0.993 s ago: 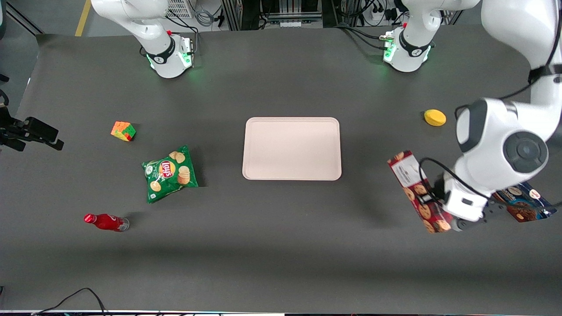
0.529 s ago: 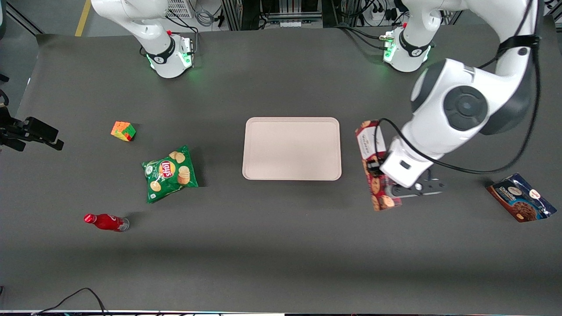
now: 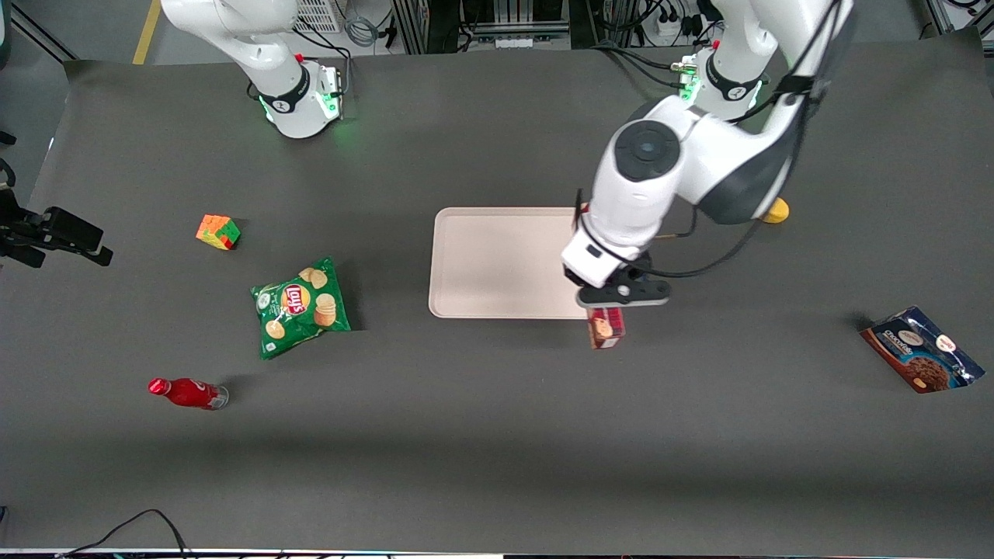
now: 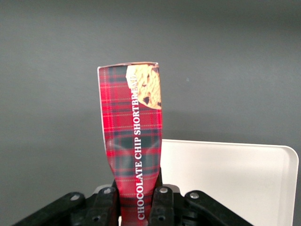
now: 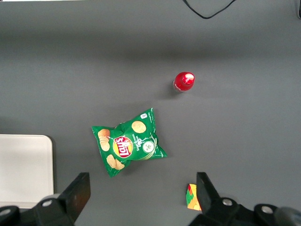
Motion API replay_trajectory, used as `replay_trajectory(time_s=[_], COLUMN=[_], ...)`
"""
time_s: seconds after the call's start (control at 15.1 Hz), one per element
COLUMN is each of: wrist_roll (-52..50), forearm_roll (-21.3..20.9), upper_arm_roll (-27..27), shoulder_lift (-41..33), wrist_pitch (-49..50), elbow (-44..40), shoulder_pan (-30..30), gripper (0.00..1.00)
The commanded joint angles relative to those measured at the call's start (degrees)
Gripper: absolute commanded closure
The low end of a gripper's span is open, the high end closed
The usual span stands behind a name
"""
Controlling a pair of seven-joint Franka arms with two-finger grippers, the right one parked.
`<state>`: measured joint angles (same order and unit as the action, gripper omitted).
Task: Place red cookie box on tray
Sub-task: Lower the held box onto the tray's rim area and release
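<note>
A: Box [image 3: 606, 328] is in the air, clamped between the gripper's [image 4: 138, 203] fingers by its broad faces, as the wrist view shows. It hangs at the tray's [image 3: 497, 264] corner, the one nearest the front camera on the working arm's end. Only its lower end shows under the wrist from the front, and a bit of its far end above it.

B: So is it over the tray or not?

A: Partly, I'd say. In the wrist view one end of the box sticks out over bare table [image 4: 225, 70] while the tray's rim [image 4: 225, 143] lies under the gripper. Dropped now, it would likely land half off.

B: What would you do, then?

A: Carry it further toward the tray's middle, until the whole length sits above the pink surface. It's a long carton, so turning it to run along the tray's long side gives the most margin.

B: And the release?

A: Lower until the box is close to flat on the tray, then open. Let go from high up and a light carton may bounce or skid over that low rim.
</note>
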<state>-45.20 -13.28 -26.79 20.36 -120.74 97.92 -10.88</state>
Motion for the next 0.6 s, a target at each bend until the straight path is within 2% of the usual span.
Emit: replay_trajectory(time_s=[0.0,0.2,0.53], wrist_roll=[-3.84,-3.93,-3.93], forearm_roll=[-1.75,-1.84,-1.93], upper_arm_roll=[-0.37,-0.37,-0.37], shoulder_lift=[-2.86,-4.18,-3.57], wrist_pitch=[-15.28,-21.72,-29.46], elbow=[13.93,21.68,28.54], shoulder_pan=[0.33,0.33,0.16], gripper=[1.0,1.0,1.0])
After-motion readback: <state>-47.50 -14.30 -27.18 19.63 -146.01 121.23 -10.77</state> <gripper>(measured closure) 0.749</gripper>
